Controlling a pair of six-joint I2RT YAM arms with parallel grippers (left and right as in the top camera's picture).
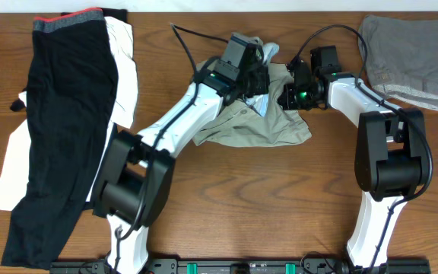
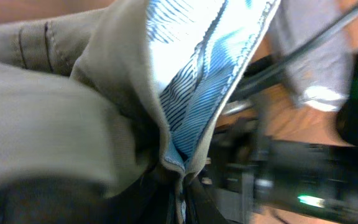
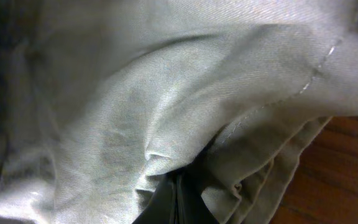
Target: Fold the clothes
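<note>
The khaki shorts (image 1: 261, 125) are lying in a crumpled heap on the desk (image 1: 280, 198), midway along it and toward its far edge. Both arms are reaching into the heap. The left gripper (image 1: 255, 76) is pinching a fold where the blue-striped lining (image 2: 191, 93) is showing. Just beside it, the right gripper (image 1: 287, 95) is nipping a khaki fold, fingers pressed tight on cloth. I'd say this is the spreading-out step, not folding yet. Next, the left gripper needs to bring its fold over toward the right gripper and let go, clear of the black garment (image 1: 59, 114) at the left edge and the grey garment (image 1: 417, 61) in the far right corner.
</note>
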